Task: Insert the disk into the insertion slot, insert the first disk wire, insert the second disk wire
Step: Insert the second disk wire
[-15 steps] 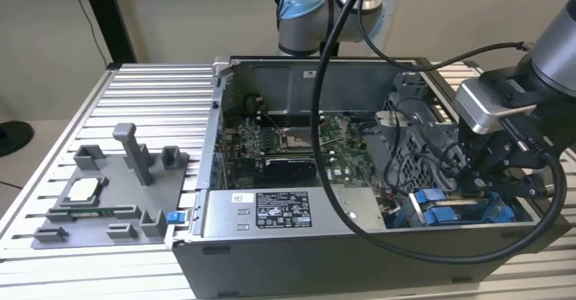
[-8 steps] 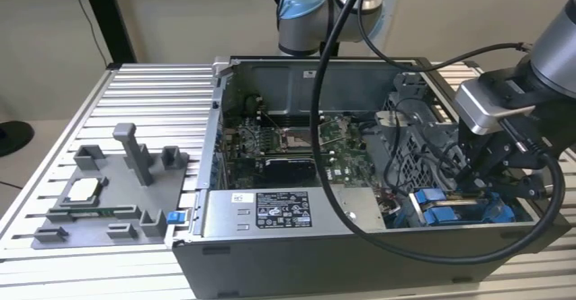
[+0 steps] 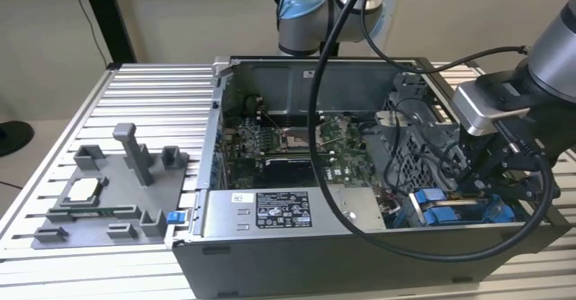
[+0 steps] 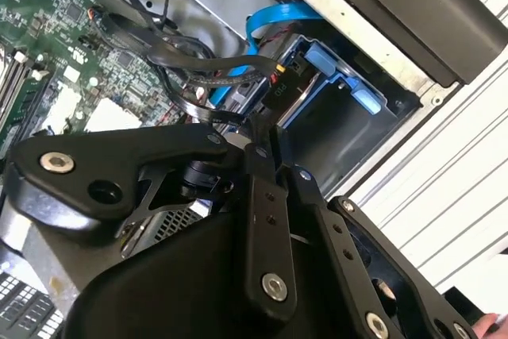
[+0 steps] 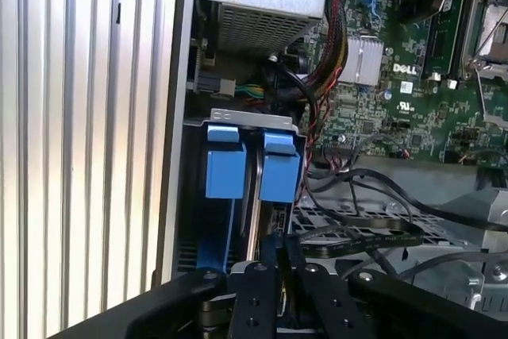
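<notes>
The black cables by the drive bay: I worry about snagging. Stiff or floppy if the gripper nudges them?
Probably floppy: the black cables lie in loose loops over the grey cage. Thin, likely light, so they may shift or catch on the gripper.

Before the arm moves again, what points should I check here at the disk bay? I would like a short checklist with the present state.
1. Disk in its blue frame stands in the slot: ok.
2. Claw is over the slot, close to the disk: ok.
3. Claw is shut: ok.
4. Claw holds a wire: cannot tell.
5. Black cables keep away from the claw: not ok, they lie right beside it.
6. Both wires plugged into the disk: cannot tell.
</notes>
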`<state>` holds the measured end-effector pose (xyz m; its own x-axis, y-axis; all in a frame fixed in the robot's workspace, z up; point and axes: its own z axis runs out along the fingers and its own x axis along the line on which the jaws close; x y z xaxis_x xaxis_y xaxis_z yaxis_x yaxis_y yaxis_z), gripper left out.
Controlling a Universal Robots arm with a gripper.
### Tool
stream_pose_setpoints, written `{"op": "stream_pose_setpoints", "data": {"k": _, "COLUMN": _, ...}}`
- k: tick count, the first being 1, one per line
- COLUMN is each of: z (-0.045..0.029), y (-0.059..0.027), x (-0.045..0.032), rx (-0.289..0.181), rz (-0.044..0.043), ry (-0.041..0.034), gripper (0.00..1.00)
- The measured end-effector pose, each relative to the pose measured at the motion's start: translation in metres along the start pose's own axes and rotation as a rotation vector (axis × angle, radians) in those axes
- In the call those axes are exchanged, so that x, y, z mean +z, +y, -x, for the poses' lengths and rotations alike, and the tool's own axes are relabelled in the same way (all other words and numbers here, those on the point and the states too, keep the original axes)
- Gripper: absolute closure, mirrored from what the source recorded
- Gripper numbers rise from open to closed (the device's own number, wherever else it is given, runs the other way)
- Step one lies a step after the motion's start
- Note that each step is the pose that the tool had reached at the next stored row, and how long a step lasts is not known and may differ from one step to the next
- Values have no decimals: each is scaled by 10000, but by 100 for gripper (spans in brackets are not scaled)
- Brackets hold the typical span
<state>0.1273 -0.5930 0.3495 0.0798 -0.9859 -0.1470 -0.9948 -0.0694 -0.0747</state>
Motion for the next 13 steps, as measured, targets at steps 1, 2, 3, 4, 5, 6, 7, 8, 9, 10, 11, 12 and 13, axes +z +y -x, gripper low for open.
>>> {"op": "stream_pose_setpoints", "data": {"k": 1, "z": 7, "y": -1, "x": 3, "rx": 21, "rz": -5, "ry": 1, "gripper": 100}}
{"op": "stream_pose_setpoints", "data": {"k": 2, "z": 16, "y": -1, "x": 5, "rx": 43, "rz": -10, "ry": 3, "gripper": 100}}
{"op": "stream_pose_setpoints", "data": {"k": 3, "z": 25, "y": -2, "x": 9, "rx": 64, "rz": -15, "ry": 6, "gripper": 100}}
{"op": "stream_pose_setpoints", "data": {"k": 4, "z": 30, "y": -2, "x": 14, "rx": 81, "rz": -22, "ry": 8, "gripper": 100}}
{"op": "stream_pose_setpoints", "data": {"k": 5, "z": 32, "y": -2, "x": 20, "rx": 102, "rz": -28, "ry": 7, "gripper": 100}}
{"op": "stream_pose_setpoints", "data": {"k": 6, "z": 32, "y": -2, "x": 24, "rx": 122, "rz": -32, "ry": 10, "gripper": 100}}
{"op": "stream_pose_setpoints", "data": {"k": 7, "z": 32, "y": -3, "x": 27, "rx": 140, "rz": -35, "ry": 15, "gripper": 100}}
{"op": "stream_pose_setpoints", "data": {"k": 8, "z": 31, "y": -3, "x": 29, "rx": 160, "rz": -38, "ry": 18, "gripper": 100}}
{"op": "stream_pose_setpoints", "data": {"k": 9, "z": 31, "y": -3, "x": 31, "rx": 177, "rz": -41, "ry": 20, "gripper": 100}}
{"op": "stream_pose_setpoints", "data": {"k": 10, "z": 30, "y": -3, "x": 33, "rx": 192, "rz": -45, "ry": 22, "gripper": 100}}
{"op": "stream_pose_setpoints", "data": {"k": 11, "z": 30, "y": -5, "x": 37, "rx": 202, "rz": -52, "ry": 21, "gripper": 100}}
{"op": "stream_pose_setpoints", "data": {"k": 12, "z": 29, "y": -5, "x": 41, "rx": 213, "rz": -58, "ry": 21, "gripper": 100}}
{"op": "stream_pose_setpoints", "data": {"k": 13, "z": 29, "y": -6, "x": 45, "rx": 224, "rz": -66, "ry": 25, "gripper": 100}}
